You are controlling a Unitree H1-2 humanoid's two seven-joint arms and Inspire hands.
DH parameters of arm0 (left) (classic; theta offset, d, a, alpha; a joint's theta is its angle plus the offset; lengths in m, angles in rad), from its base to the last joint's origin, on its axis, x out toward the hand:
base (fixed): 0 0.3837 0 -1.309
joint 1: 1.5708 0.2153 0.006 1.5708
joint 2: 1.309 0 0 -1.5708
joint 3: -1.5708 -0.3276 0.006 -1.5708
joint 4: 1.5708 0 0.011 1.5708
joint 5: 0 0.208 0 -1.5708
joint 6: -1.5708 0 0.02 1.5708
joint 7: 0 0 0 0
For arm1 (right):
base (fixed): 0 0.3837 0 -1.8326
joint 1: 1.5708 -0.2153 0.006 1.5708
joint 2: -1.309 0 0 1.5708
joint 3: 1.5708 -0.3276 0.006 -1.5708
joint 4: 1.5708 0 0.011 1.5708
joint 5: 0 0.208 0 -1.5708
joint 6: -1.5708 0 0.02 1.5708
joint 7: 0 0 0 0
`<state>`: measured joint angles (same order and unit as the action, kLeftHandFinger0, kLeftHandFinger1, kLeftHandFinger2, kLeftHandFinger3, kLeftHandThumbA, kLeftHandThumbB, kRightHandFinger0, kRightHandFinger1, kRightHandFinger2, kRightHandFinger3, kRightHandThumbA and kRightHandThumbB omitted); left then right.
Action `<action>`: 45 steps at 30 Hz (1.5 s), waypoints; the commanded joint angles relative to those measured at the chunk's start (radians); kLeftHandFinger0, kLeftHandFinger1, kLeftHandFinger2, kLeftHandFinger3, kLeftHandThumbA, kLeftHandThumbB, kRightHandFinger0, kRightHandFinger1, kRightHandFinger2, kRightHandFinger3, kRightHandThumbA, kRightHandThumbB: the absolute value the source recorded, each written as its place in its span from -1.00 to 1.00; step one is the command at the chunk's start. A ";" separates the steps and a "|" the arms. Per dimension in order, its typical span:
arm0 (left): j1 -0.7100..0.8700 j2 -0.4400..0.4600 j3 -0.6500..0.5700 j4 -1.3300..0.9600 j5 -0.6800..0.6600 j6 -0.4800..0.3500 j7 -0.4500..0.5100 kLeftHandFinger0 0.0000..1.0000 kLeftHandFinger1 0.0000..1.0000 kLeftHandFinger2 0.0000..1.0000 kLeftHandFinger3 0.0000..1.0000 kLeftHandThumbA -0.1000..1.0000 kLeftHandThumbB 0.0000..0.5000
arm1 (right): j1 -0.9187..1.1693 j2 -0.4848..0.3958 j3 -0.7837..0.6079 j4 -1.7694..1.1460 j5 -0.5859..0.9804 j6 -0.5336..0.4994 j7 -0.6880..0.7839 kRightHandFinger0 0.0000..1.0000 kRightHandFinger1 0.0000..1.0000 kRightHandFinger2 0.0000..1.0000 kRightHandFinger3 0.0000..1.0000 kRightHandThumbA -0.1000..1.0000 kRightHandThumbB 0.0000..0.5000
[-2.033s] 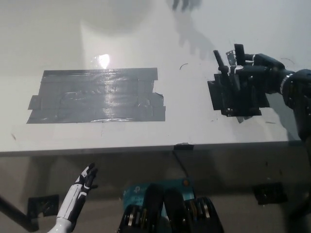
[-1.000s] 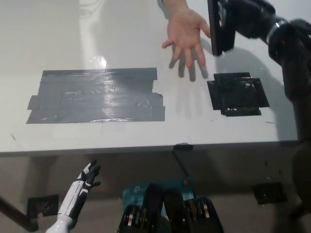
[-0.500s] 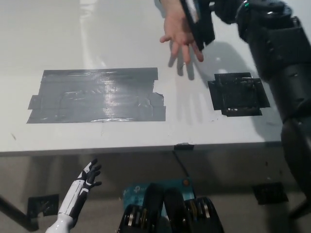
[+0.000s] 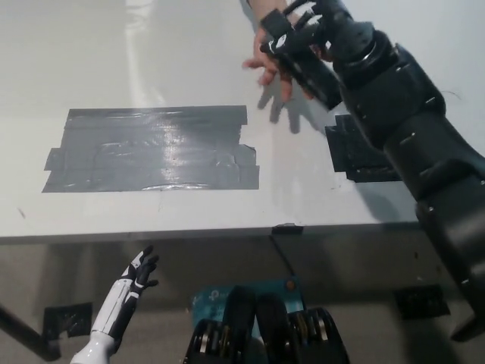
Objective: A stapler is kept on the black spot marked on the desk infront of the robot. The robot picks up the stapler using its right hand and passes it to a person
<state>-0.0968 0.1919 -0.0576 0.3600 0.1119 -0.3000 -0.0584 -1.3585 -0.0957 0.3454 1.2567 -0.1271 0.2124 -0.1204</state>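
My black right hand (image 4: 314, 30) reaches far across the desk at the top of the head view, opening on the dark stapler (image 4: 303, 64). The stapler lies over a person's open palm (image 4: 267, 62), which comes in from the top edge; whether it rests on the palm I cannot tell. The black marked spot (image 4: 356, 155) on the desk is bare and partly covered by my right forearm. My white left hand (image 4: 132, 282) hangs open below the desk's front edge at the lower left.
A large grey tape rectangle (image 4: 151, 148) covers the left middle of the white desk (image 4: 189, 220). A small dark tab (image 4: 286, 228) sits on the desk's front edge. Floor shows below the edge.
My right arm lifted the stapler off the black spot and carried it up and left to the person's hand, which came in from the top. The left hand stayed put.
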 commanded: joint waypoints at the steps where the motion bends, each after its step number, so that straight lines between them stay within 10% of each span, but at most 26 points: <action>1: -0.020 0.006 -0.007 -0.051 0.008 -0.002 -0.012 0.70 0.91 0.94 1.00 1.00 1.00 | -0.151 -0.006 0.095 0.028 -0.183 -0.239 -0.230 -0.88 -0.56 -0.03 0.48 1.00 -1.00; 3: -0.022 0.008 -0.008 -0.053 0.014 -0.001 -0.011 0.69 0.92 0.95 1.00 1.00 1.00 | -0.156 -0.006 0.106 0.035 -0.188 -0.245 -0.242 -0.84 -0.51 -0.04 0.37 1.00 -1.00; 4: -0.029 0.006 -0.004 -0.046 -0.004 -0.002 -0.019 0.72 0.92 0.95 1.00 1.00 1.00 | -0.161 -0.007 0.132 0.043 -0.215 -0.259 -0.290 -0.96 -0.76 -0.34 -0.32 1.00 -0.56; 5: -0.032 0.006 -0.003 -0.044 -0.010 -0.002 -0.021 0.72 0.92 0.95 1.00 1.00 1.00 | -0.163 -0.008 0.143 0.046 -0.226 -0.262 -0.303 -0.99 -0.78 -0.34 -0.29 1.00 -0.50; 6: -0.036 0.007 -0.002 -0.042 -0.010 -0.003 -0.023 0.73 0.91 0.95 1.00 1.00 1.00 | -0.168 -0.013 0.159 0.043 -0.237 -0.261 -0.278 -0.32 0.16 0.76 0.85 1.00 -0.15; 8: -0.036 0.009 -0.006 -0.041 -0.005 -0.007 -0.023 0.74 0.92 0.97 1.00 1.00 1.00 | -0.170 -0.017 0.168 0.037 -0.235 -0.255 -0.225 0.01 0.50 1.00 1.00 1.00 -0.02; 9: -0.036 0.009 -0.006 -0.038 -0.005 -0.011 -0.025 0.72 0.92 0.97 1.00 1.00 1.00 | -0.165 -0.020 0.169 0.035 -0.230 -0.272 -0.206 0.63 1.00 1.00 1.00 1.00 0.09; 10: -0.036 0.009 -0.006 -0.037 -0.005 -0.012 -0.026 0.73 0.92 0.97 1.00 1.00 1.00 | -0.159 -0.022 0.164 0.034 -0.223 -0.285 -0.196 1.00 1.00 1.00 1.00 1.00 0.17; 23: -0.037 0.007 -0.003 -0.037 -0.011 -0.004 -0.028 0.74 0.95 1.00 1.00 1.00 1.00 | -0.156 -0.050 0.105 0.021 -0.189 -0.334 -0.064 1.00 1.00 1.00 1.00 0.99 0.10; 32: -0.042 0.007 -0.006 -0.027 -0.008 -0.015 -0.028 0.72 0.93 0.98 1.00 1.00 1.00 | -0.150 -0.089 0.062 -0.070 -0.189 -0.316 -0.036 1.00 1.00 1.00 1.00 1.00 0.45; 45: -0.035 0.010 -0.001 -0.024 0.002 -0.018 -0.015 0.69 0.93 0.98 1.00 1.00 1.00 | 0.370 -0.369 -0.146 -1.494 0.029 0.088 0.246 1.00 1.00 1.00 1.00 1.00 0.53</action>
<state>-0.1225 0.1920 -0.0606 0.3592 0.1112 -0.2987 -0.0714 -1.2365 -0.2149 0.3716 0.8255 -0.2940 -0.0180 -0.1234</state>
